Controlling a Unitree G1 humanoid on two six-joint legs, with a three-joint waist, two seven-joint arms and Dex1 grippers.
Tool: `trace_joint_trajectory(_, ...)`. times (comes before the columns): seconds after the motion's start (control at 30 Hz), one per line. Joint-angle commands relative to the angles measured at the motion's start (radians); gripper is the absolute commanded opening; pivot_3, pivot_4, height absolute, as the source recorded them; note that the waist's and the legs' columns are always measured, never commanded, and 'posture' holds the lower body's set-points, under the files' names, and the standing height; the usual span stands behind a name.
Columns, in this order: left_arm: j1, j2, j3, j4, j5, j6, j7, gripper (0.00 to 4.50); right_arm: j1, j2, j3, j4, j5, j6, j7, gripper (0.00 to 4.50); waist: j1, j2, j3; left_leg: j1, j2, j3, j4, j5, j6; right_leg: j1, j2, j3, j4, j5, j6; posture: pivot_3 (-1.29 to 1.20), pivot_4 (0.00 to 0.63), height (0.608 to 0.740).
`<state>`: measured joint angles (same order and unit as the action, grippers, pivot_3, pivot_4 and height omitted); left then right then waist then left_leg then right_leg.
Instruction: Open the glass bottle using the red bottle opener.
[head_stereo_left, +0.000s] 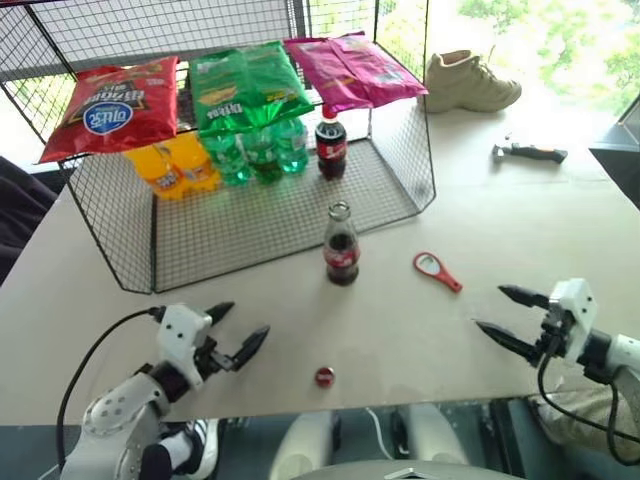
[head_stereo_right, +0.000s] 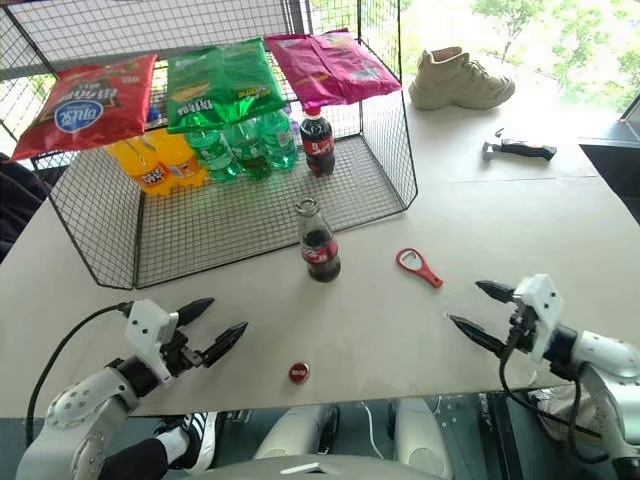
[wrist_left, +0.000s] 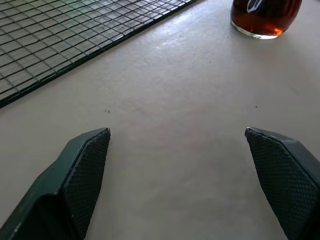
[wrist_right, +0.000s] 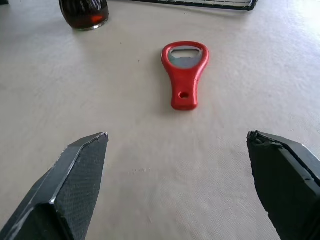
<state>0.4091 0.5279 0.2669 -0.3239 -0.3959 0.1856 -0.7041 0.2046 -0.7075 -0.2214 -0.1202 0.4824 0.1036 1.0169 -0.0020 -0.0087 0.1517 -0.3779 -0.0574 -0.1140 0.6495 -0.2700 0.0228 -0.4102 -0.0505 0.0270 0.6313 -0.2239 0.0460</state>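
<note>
The glass bottle stands upright in the middle of the table, just in front of the wire rack, with dark liquid and a red label band. To its right the red bottle opener lies flat on the table. My right gripper hovers open near the front right edge, pointing toward the opener, empty and a short way from it. My left gripper is open and empty at the front left, aimed at bare table short of the bottle's base.
A small round red cap lies near the front edge. The wire rack holds snack bags, orange and green soda bottles and a plastic cola bottle. A beige shoe and a hammer lie at the far right.
</note>
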Motion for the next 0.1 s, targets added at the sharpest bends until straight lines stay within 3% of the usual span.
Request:
trace_joint_trajectory(0.03, 0.019, 0.017, 0.025, -0.028, -0.001, -0.019, -0.015, 4.50, -0.004, -0.020, -0.057, 0.053, -0.005, -0.080, 0.055, 4.46, 0.000, 0.000, 0.000, 0.000, 0.000, 0.000, 0.000, 0.000, 0.000, 0.000, 0.000, 0.000, 0.000, 0.000, 0.000, 0.00, 0.150, 0.740)
trace_joint_trajectory(0.1, 0.021, 0.023, 0.024, -0.028, 0.008, -0.019, -0.015, 4.50, -0.009, -0.027, -0.065, 0.083, -0.010, -0.103, 0.074, 4.46, 0.001, 0.000, 0.000, 0.000, 0.000, 0.000, 0.001, 0.000, 0.000, 0.001, 0.000, 0.000, 0.000, -0.001, -0.002, 0.00, 0.150, 0.740)
